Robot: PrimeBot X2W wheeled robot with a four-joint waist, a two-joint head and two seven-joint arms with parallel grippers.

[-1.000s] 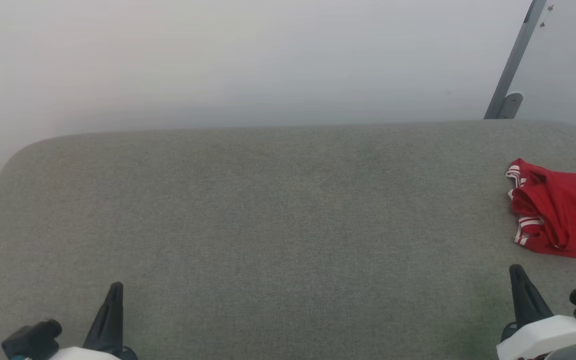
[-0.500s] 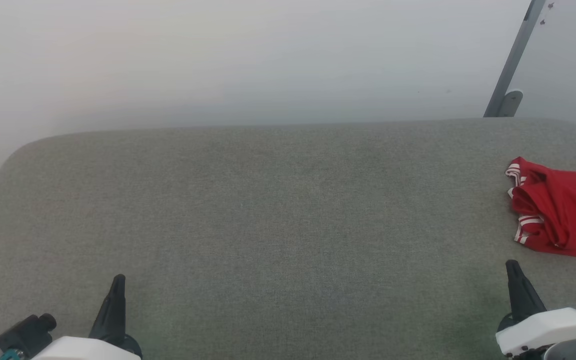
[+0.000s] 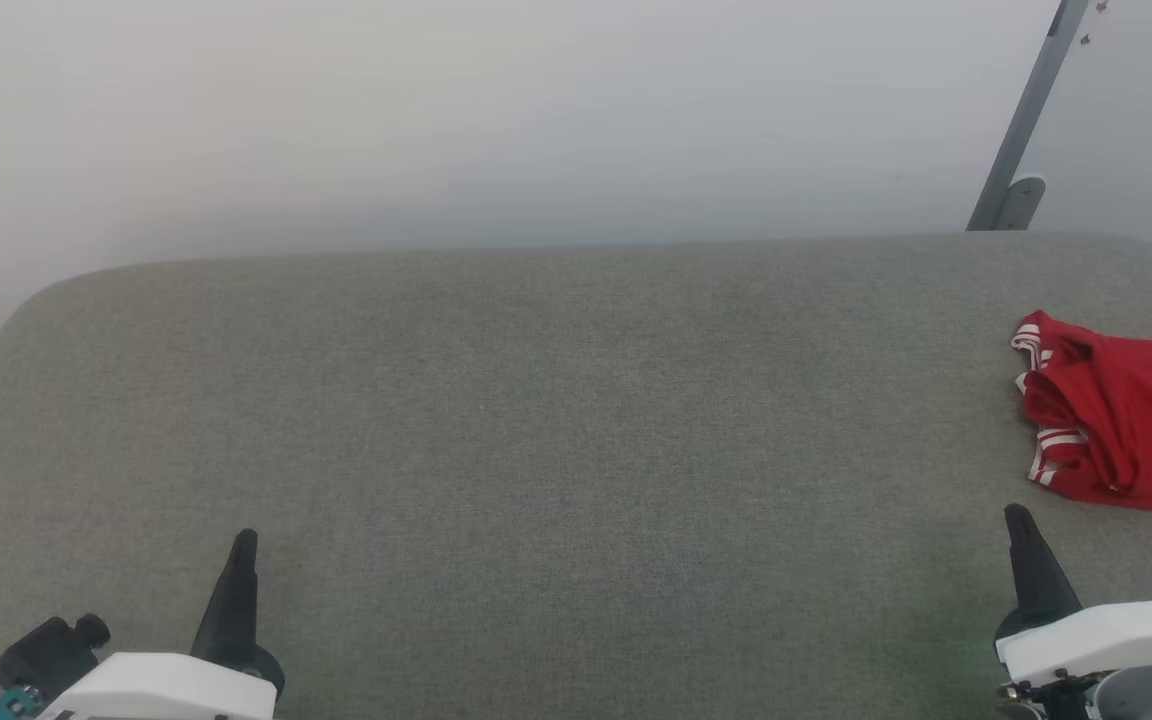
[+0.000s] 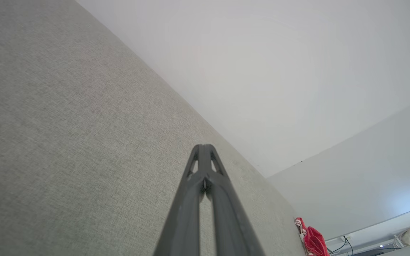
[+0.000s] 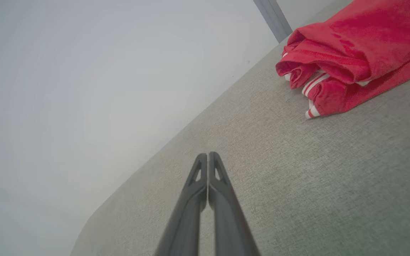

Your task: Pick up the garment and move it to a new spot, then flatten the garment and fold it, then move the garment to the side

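The garment [image 3: 1126,430], a bright red jersey with red-and-white striped trim, lies bunched at the right edge of the grey fabric surface [image 3: 556,420]. It also shows large at the upper right of the right wrist view as the garment [image 5: 347,60], and small at the lower right of the left wrist view as the garment [image 4: 311,240]. My right gripper [image 3: 1018,520] is shut and empty, a little nearer me than the jersey and apart from it. My left gripper [image 3: 244,542] is shut and empty at the lower left, far from the jersey. Both pairs of fingers press together in the wrist views, right gripper [image 5: 207,154] and left gripper [image 4: 203,145].
A pale wall [image 3: 496,120] rises behind the surface's rounded far edge. A slanted grey metal post [image 3: 1026,120] stands at the back right. A wide bare stretch of grey fabric lies between the two grippers.
Both grippers have crept a little forward over the surface, still shut. The garment has not moved; the view has shifted slightly.
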